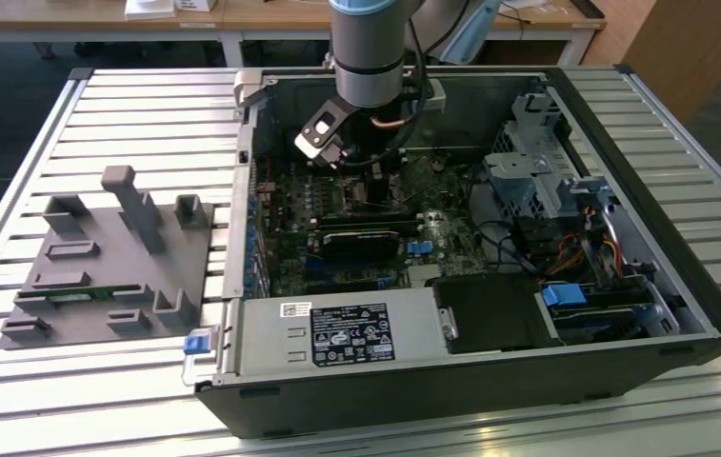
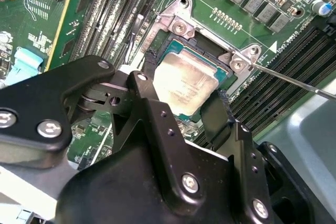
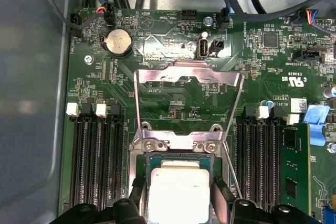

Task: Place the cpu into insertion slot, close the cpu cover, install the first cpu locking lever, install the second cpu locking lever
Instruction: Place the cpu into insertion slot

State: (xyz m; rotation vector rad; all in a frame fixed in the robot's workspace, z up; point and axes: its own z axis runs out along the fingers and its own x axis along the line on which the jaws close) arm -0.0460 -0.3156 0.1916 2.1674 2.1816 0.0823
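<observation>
The cpu point(image 2: 184, 82) point(image 3: 178, 184), a small square chip with a dull grey top, lies level in or just over the insertion slot point(image 2: 206, 51) on the green motherboard. My gripper point(image 2: 185, 95) point(image 3: 178, 196) point(image 1: 357, 176) reaches down inside the computer case. Its two black fingers point(image 2: 148, 74) stand apart on opposite sides of the chip, so it is open around it. The cpu cover point(image 3: 189, 72), a silvery frame with a large window, stands flipped open beyond the slot. A thin metal locking lever point(image 2: 294, 80) point(image 3: 231, 169) sticks out free beside the slot.
Black memory slots point(image 3: 97, 156) point(image 3: 257, 150) flank the socket. A black heatsink-like block point(image 1: 363, 243) sits nearer the case front, with a power supply point(image 1: 334, 333) and drive cage point(image 1: 531, 171) around it. A grey fixture point(image 1: 106, 257) stands on the slatted table at the exterior view's left.
</observation>
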